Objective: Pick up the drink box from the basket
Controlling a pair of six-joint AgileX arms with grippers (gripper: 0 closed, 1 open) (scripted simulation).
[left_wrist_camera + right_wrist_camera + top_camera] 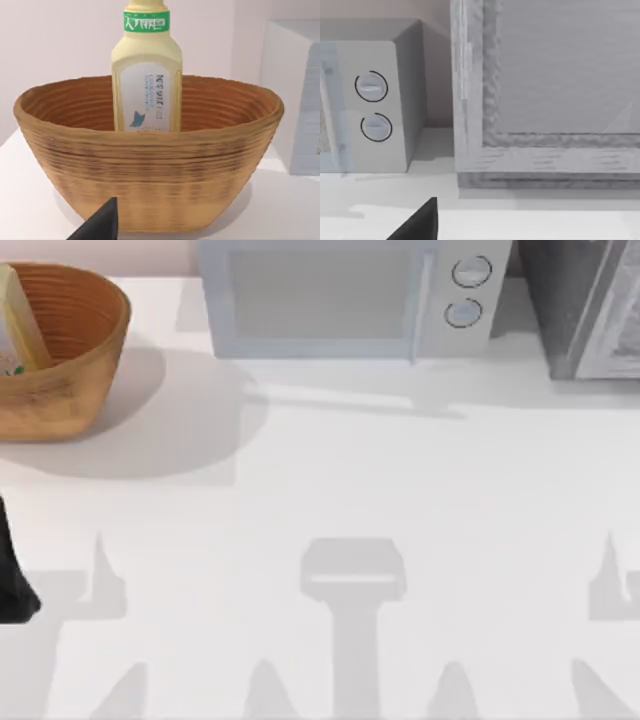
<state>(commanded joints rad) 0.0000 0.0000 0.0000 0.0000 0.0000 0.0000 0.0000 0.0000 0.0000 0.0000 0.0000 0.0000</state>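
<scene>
Our left claw (102,222) shows as a dark fingertip low in the left wrist view, close in front of the basket and not touching it; we cannot tell whether it is released or clenched. In the top view a dark part of our left arm (12,575) sits at the table's left edge, well apart from the basket. Ahead of the claw stands the large round orange-brown basket (150,170) with horizontally ribbed, wood-like walls, resting on the white table (330,480) at its far left corner. Inside it the small pale-yellow drink box (146,85) stands upright, its whitish face with a small bluish mark turned toward the wrist camera, a green printed band around its neck, its top rising above the rim. Beside the basket, toward the right, a light grey microwave (340,295) with two round knobs stands along the back edge, and a grey framed cabinet (545,95) stands just beside it. Our right claw (420,220) shows as a dark tip facing these two; its state we cannot tell.
</scene>
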